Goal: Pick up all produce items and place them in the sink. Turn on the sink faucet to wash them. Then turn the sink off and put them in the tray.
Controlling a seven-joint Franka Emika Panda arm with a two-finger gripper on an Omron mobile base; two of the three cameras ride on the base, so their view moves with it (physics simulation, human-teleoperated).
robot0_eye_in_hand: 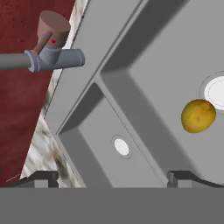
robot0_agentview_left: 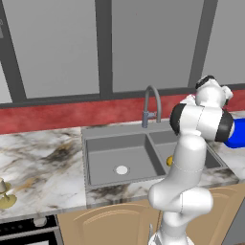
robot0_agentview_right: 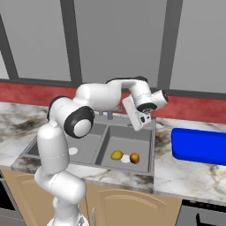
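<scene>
Fingers: the two dark fingertips [robot0_eye_in_hand: 43, 178] stand nearest the camera, far apart, with nothing between them; the gripper [robot0_eye_in_hand: 114, 179] is released and holds nothing.
Hand position: it hangs above the sink [robot0_agentview_right: 145, 164], over the back of the basin with the fruits, and looks slantwise toward the other basin.
Lemon: the yellow fruit [robot0_eye_in_hand: 198, 115] lies in the basin under the hand, just beside the pale drain, well below the fingers.
Orange: the orange fruit [robot0_agentview_right: 134, 158] lies in the same basin, on the other side of that drain.
Faucet: the faucet [robot0_eye_in_hand: 48, 59] is up and to the left of the hand, near, and its brown handle points toward the camera.
Tray: the blue tray [robot0_agentview_right: 201, 145] rests on the counter, well apart from the hand, past the basin with the fruits.
Stage (my judgement): both fruits are in the sink, so the water comes next.
Risk 1: the handle is small, and wide fingers may slide past it or push the spout instead.
Risk 2: a low swing to the faucet may hit the basin wall.
Risk 3: round fruits may roll when they are gripped later.
Hidden: in the left base view the arm covers most of the basin and the tray; only an edge of the lemon shows.
Unclear: I cannot tell if water is running; no stream shows.
</scene>
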